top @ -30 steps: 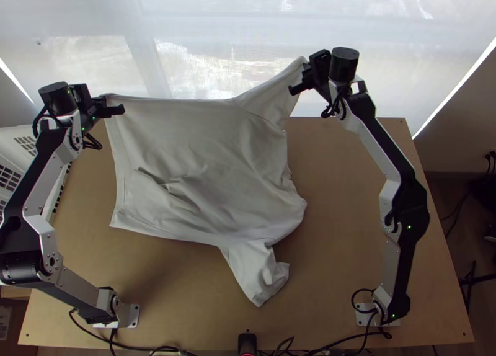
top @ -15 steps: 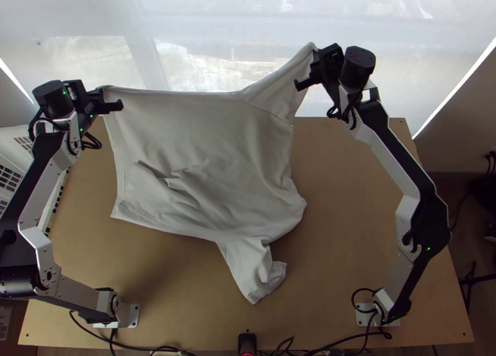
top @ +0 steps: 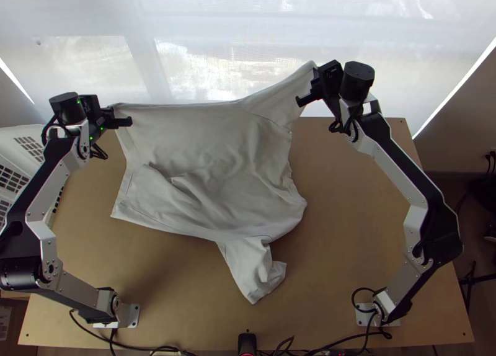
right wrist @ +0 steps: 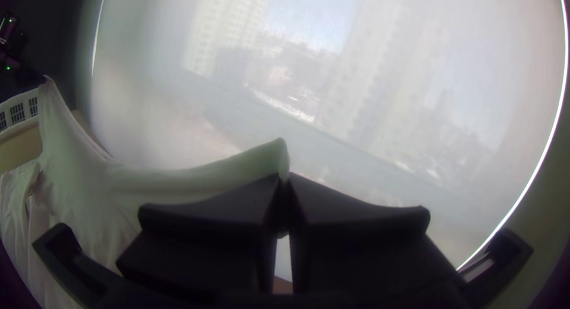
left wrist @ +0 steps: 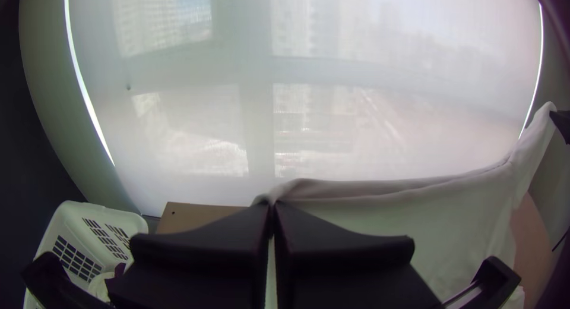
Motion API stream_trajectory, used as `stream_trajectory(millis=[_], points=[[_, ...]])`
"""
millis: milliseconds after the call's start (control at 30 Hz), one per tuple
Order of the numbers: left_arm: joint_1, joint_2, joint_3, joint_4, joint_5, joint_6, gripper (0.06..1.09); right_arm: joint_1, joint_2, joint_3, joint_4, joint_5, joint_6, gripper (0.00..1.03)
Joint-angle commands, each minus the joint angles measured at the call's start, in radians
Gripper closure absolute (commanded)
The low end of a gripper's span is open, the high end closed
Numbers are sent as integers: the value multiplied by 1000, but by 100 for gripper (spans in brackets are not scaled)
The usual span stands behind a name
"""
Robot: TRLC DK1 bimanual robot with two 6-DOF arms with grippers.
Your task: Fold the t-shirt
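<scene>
You have one white laundry basket (top: 25, 146) at the far left, to the left of the t-shirt. Next comes the first of your two arms, the left arm (top: 46, 188), also to the t-shirt's left. Your left gripper (top: 111, 116) is at the t-shirt's far left corner; its two fingers (left wrist: 202, 243) are closed together, with that one corner of the hem pinched between them.

Your one t-shirt (top: 211, 164) is in the middle, spread unevenly over the worktop (top: 359, 232), with wrinkles across its body. Its far side is drawn up between two held points, the near part lying on the worktop. You can count two sleeves: the near sleeve (top: 253, 272) is crumpled on the worktop, and the far sleeve (top: 288, 92) is pulled out and raised. Beyond the t-shirt is one pale blind (top: 204, 21), and on its near side, at the worktop's edge, is one black device (top: 247, 342).

To the right, your right gripper (top: 314, 86) is at the t-shirt's far right; its two fingers (right wrist: 208, 220) are closed together on the end of the far sleeve. Last comes your second arm, the right arm (top: 403, 170), to the t-shirt's right.
</scene>
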Motion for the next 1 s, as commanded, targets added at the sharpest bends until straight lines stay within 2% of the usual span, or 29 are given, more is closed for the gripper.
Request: stream_trajectory(millis=[0, 967], points=[[0, 5, -64, 14, 4, 20, 105, 6, -51, -94, -6, 0, 5, 100], [20, -89, -265, 54, 40, 39, 105, 83, -220, -376, -63, -19, 31, 100]])
